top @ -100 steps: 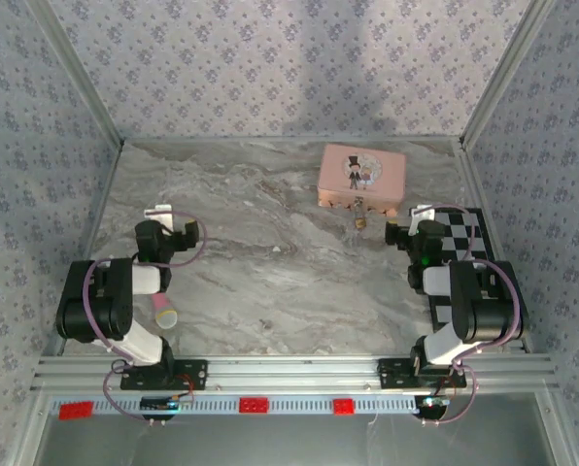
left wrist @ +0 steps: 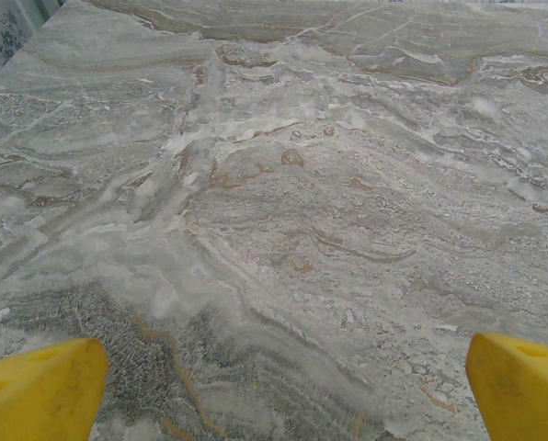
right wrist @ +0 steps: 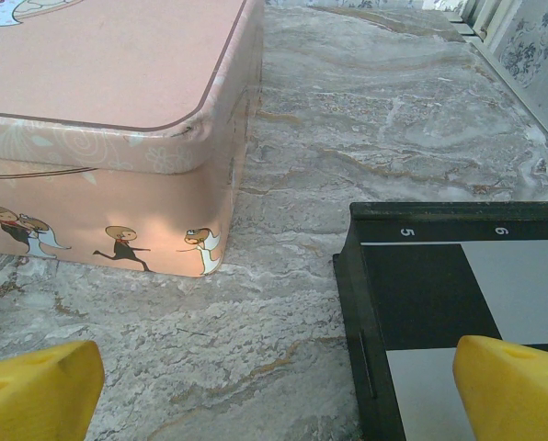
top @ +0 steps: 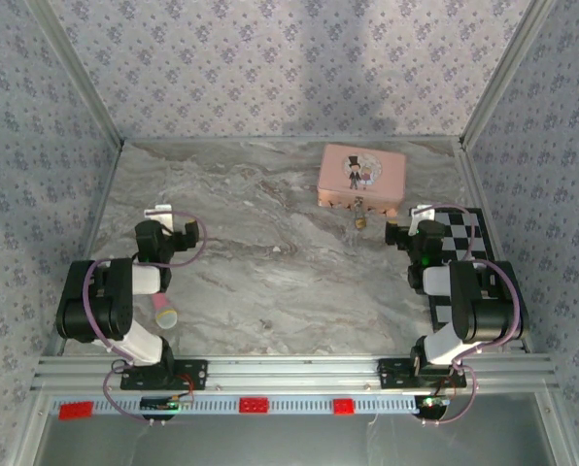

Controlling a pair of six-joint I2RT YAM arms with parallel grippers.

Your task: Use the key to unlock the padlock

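Over the marble table [top: 270, 262] my left claw [left wrist: 274, 400] and right claw [right wrist: 274, 390] gape empty, nothing grasped yet. Next, I reckon, I reach for the padlock [top: 360, 222] by the tin [top: 362, 175].

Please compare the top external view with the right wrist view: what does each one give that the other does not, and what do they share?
Top external view: the padlock on the table just in front of the pink tin, and the pink-and-cream cylinder beside the left arm.
Right wrist view: the little cartoon figures on the tin's side wall, the numerals 5 and 6 on the checkerboard's border, and the right gripper open, its yellow fingertips wide apart.
Both: the tin, the checkerboard and the marble table.
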